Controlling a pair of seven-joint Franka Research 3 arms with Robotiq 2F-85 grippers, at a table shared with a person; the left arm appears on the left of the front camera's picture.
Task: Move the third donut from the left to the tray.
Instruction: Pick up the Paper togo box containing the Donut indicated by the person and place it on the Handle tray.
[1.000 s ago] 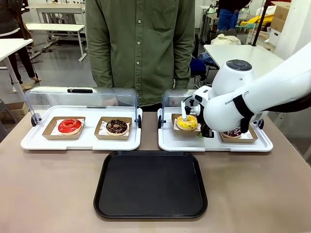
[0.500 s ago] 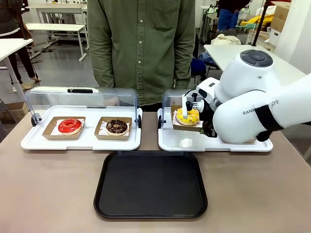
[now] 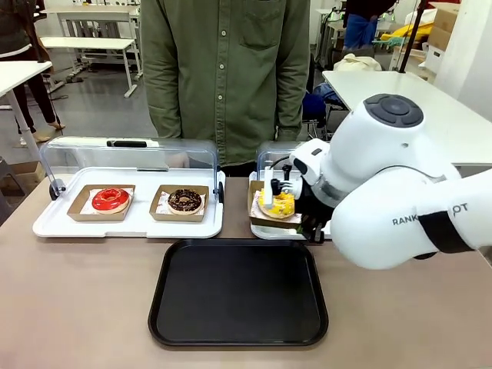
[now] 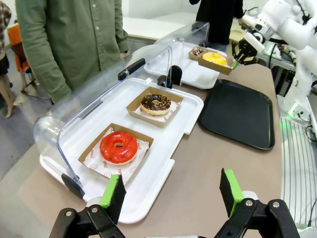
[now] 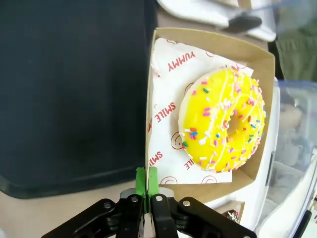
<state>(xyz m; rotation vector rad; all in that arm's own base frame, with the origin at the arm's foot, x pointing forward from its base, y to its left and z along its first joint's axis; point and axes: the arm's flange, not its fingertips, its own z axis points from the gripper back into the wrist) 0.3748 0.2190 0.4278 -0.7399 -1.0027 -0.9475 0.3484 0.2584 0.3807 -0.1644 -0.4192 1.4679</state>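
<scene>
Above the near left corner of the right-hand white plastic tray with a clear domed lid (image 3: 261, 228), the right gripper (image 3: 270, 194) of the white arm held the small square brown cardboard holder (image 3: 273, 217) by one wall, its green-padded fingers (image 5: 147, 181) pressed together on the cardboard edge; in that holder, on white printed paper, sat the ring donut with bright yellow icing and coloured sprinkles (image 3: 277, 204), tilted and lifted off the tray floor, just beyond the far right edge of the large flat black rectangular plastic tray with rounded corners (image 3: 238, 292); in the right wrist view the same donut (image 5: 224, 119) lay beside the black tray (image 5: 69, 89), which spread under the holder's left side; the black tray lay bare on the grey-brown surface (image 3: 77, 300), near the robot's side; to the left stood a second white tray under a raised clear lid (image 3: 127, 223), carrying a red-iced donut (image 3: 110, 200) and a chocolate donut (image 3: 184, 201), each in its own brown holder; a person in an olive green shirt (image 3: 227, 69) stood at the far side of the surface; the left gripper (image 4: 171, 191) hovered off to the side, short of that left white tray, its green-padded fingers (image 4: 114, 191) spread wide with nothing between them.
</scene>
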